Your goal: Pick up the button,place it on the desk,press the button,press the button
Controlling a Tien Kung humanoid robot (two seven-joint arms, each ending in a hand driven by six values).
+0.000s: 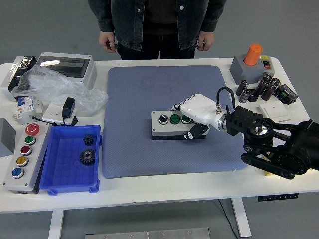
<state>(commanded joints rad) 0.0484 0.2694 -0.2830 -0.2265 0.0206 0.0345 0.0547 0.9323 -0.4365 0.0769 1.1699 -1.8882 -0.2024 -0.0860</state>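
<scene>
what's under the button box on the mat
The button box sits on the blue-grey mat, which lies on the white table. The right hand partly covers the box's right end, so the mat beneath that end and part of the box's right edge cannot be seen.

Grey button box (172,124) (green, black buttons); white hand (195,115); blue-grey mat (149,94).

It looked like an electronics lab or workshop — a white table (164,191) carried a push-button control box (22,157), capacitors (256,89), a circuit breaker (21,105) and a blue parts tray (65,179) holding gears (87,157).
</scene>
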